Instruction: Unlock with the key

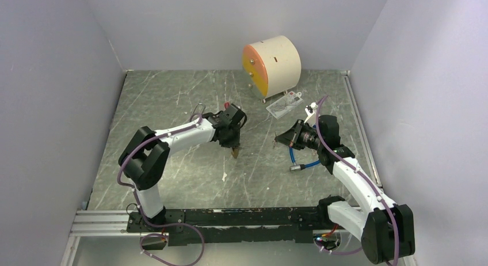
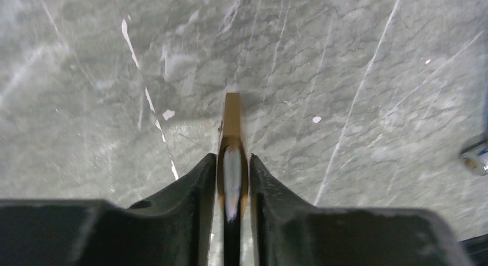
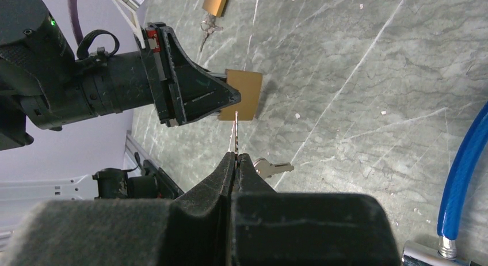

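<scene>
Shows the task roughly midway: brass padlock point(image 2: 232, 125) clamped edge-on in the left gripper point(image 2: 232, 160) near the middle of the table point(image 2: 374, 76), key point(image 3: 234, 133) pinched in the tightly closed right gripper point(image 3: 235, 156) and aimed at the padlock, not yet inserted or turned.

Cream drum point(image 1: 276, 64), orange-faced, beside a clear packet point(image 1: 284, 105).
</scene>
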Motion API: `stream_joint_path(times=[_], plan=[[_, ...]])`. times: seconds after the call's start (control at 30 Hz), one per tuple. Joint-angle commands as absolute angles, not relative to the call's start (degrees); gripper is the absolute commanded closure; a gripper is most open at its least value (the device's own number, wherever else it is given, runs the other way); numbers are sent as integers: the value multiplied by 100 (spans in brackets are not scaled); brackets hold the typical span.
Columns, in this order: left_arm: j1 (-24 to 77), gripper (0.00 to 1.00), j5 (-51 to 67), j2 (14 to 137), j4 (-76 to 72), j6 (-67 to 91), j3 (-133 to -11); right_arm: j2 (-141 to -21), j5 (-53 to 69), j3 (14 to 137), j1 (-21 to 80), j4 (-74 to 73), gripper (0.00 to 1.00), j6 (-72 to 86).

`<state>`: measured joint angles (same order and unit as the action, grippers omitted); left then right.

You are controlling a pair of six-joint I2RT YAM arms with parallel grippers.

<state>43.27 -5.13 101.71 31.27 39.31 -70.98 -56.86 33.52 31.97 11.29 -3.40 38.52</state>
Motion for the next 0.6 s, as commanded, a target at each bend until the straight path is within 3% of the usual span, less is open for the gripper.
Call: stream_joint_path(times=[0.0,0.1,0.57], plan=[[4474,63,-646,10169,2690,3204,-7241,-5616,3310,3211,1143,-162,100,3754],[4706,57,-1109,10213,2432,3353,-7079,-5606,3292,3221,1143,-207,100,3740],[5199,59,-2381,10152,1665,4066,-6244,-5590,3294,3252,1144,-289,100,3715]])
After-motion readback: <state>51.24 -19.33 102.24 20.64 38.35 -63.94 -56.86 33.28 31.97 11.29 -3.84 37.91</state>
